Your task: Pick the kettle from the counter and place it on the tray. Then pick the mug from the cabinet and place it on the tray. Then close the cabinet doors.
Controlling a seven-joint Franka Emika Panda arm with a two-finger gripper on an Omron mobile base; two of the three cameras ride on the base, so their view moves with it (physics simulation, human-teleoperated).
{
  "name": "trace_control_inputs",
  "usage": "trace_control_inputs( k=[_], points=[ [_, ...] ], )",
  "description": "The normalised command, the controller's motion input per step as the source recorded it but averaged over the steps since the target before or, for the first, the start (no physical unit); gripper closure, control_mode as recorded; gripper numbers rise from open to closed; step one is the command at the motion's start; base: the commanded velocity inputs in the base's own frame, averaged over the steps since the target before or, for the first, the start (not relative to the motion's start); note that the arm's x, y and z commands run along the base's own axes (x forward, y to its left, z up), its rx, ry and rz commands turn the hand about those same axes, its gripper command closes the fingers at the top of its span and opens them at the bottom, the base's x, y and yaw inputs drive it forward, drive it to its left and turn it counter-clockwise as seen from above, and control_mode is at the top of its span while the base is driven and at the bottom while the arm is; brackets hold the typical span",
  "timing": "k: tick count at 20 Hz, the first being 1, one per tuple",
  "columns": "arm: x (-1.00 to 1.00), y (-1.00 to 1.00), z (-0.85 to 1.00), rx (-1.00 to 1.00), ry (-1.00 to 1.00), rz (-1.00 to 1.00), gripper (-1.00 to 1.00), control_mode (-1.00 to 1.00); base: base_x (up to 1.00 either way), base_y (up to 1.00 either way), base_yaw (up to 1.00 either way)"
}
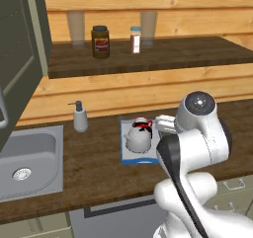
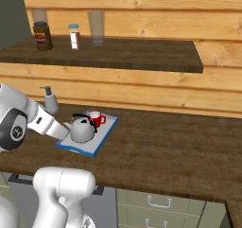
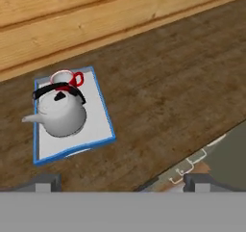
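The silvery-white kettle (image 1: 138, 138) (image 2: 83, 129) (image 3: 60, 114) stands on the blue-rimmed tray (image 1: 126, 155) (image 2: 105, 131) (image 3: 98, 125) on the dark wood counter (image 1: 94, 163) (image 2: 170, 151) (image 3: 168, 91). Right behind the kettle on the same tray sits the red mug (image 1: 143, 123) (image 2: 97, 118) (image 3: 66, 78). My gripper (image 3: 124, 183) is open and holds nothing; it looks down at the tray from above the counter's front edge. An olive grey-green cabinet door (image 1: 20, 59) with a silver bar handle hangs at the far left.
A grey soap bottle (image 1: 79, 117) (image 2: 50, 100) stands left of the tray, beside the sink (image 1: 47, 175). The upper wooden shelf carries a brown jar (image 1: 100, 42) (image 2: 42, 35), a spice bottle (image 1: 135, 39) and two clear glasses. Low drawers (image 2: 156, 203) sit under the counter.
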Motion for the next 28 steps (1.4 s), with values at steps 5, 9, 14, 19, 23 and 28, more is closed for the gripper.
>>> trace_control_inputs(
  k=[5,9,14,19,23,28],
  points=[
    [-0.39,-0.53,0.05,-0.12,0.0,0.24,-1.0,-1.0,0.0,0.0,0.0],
    [-0.29,-0.15,-0.35,-0.12,0.04,0.11,-1.0,-1.0,0.0,0.0,0.0],
    [-0.29,-0.04,-0.16,0.01,0.03,0.0,-1.0,-1.0,0.0,0.0,0.0],
    [-0.27,-0.02,-0.1,0.01,-0.01,0.0,-1.0,-1.0,0.0,0.0,0.0],
    [0.0,0.0,0.0,0.0,0.0,0.0,-1.0,1.0,-0.68,0.08,0.0],
    [0.0,0.0,0.0,0.0,0.0,0.0,-1.0,1.0,-0.9,0.52,0.0]
  ],
)
